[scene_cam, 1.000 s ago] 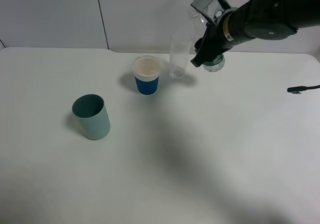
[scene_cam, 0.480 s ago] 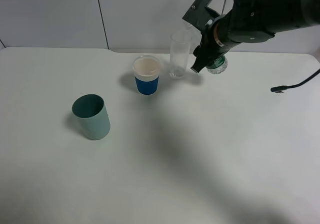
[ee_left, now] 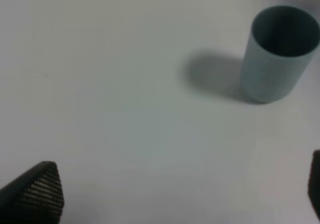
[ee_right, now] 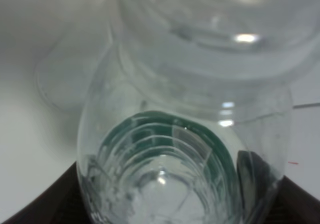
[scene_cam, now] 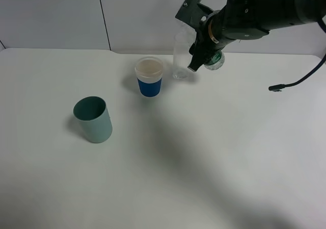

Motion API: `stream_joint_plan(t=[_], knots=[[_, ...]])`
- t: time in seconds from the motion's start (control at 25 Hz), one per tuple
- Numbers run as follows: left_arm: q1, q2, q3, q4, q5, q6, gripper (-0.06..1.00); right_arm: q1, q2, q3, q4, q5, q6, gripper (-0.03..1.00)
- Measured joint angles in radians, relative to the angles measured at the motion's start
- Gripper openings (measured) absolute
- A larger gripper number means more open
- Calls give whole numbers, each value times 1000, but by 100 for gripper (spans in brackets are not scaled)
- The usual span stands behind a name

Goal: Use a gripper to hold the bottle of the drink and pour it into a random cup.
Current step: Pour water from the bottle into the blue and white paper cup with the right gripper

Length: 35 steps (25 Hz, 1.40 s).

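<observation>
My right gripper (scene_cam: 202, 55) is shut on the bottle of the drink (scene_cam: 214, 60), a clear plastic bottle with a dark green label. It holds the bottle tilted in the air at the back of the table, its neck toward the straight clear glass (scene_cam: 182, 55). In the right wrist view I see the bottle (ee_right: 170, 174) from its top end, with the glass to its left and a dark finger (ee_right: 254, 166) at its side. My left gripper (ee_left: 175, 194) is open and empty, well above the table near the teal cup (ee_left: 279, 54).
A blue cup with a white upper part (scene_cam: 148, 77) stands left of the glass. The teal cup (scene_cam: 93, 119) stands at the left front. A black cable end (scene_cam: 277, 87) lies at the right. The white table (scene_cam: 204, 162) ends at a wall behind.
My right arm has moved left with the bottle, bringing it closer to the clear glass. The cable on the right has shifted left. The cups have not moved.
</observation>
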Motion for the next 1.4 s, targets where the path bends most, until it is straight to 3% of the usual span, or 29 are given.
stream_joint_plan(t=[0.32,0.8,1.4], knots=[[0,0,0,0,0,0,99,24,0,0,0,10,-43,56],[0,0,0,0,0,0,99,26,30,-25,-11,111,-117,56],[0,0,0,0,0,0,99,94,49,-28,-28,163,-188,56]])
